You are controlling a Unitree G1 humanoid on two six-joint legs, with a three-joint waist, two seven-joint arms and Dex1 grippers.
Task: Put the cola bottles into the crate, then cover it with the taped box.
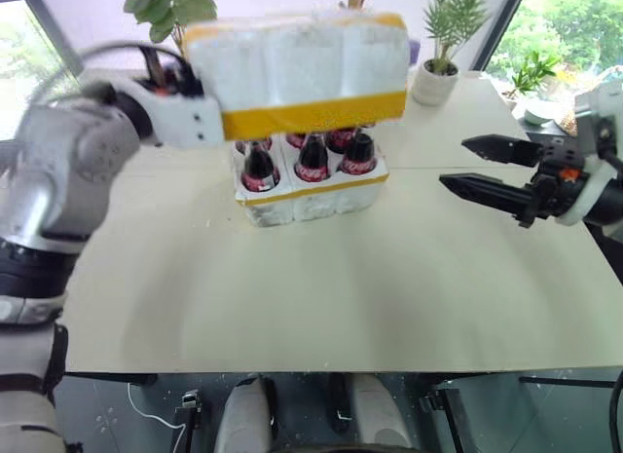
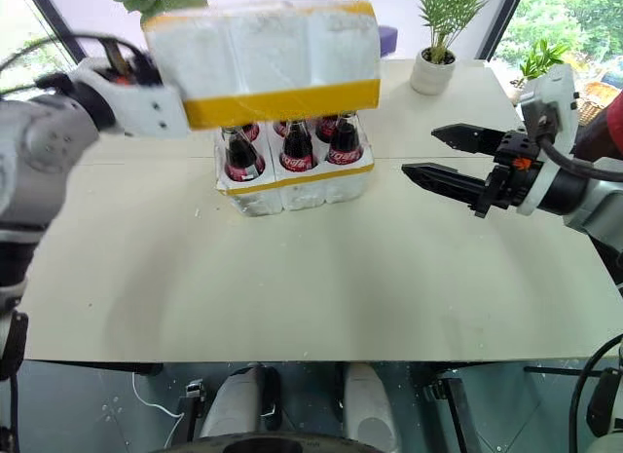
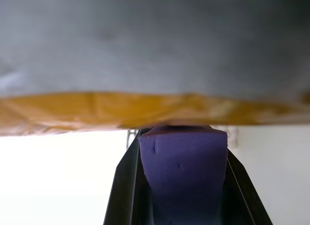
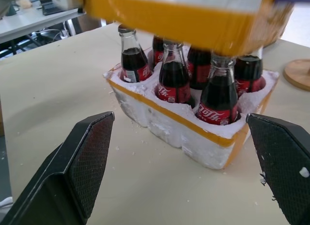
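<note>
Several cola bottles (image 1: pixel 311 161) with red labels stand in the wells of the crate (image 1: pixel 311 202), a low white foam tray with a yellow stripe, at the middle of the table. Just above them hangs the taped box (image 1: pixel 297 68), white foam with a wide yellow band, tilted slightly. My left gripper (image 1: pixel 206 114) is shut on the box's left end; in the left wrist view the yellow band (image 3: pixel 145 109) lies just above the purple tab between its fingers. My right gripper (image 1: pixel 455 163) is open, level, to the right of the crate and apart from it, pointing at the bottles (image 4: pixel 174 80).
A potted plant in a white pot (image 1: pixel 438 78) stands at the back right of the cream table (image 1: pixel 341 307), and another leafy plant (image 1: pixel 170 10) stands behind the box. A round wooden disc (image 4: pixel 298 72) lies beyond the crate. The table's front edge is near me.
</note>
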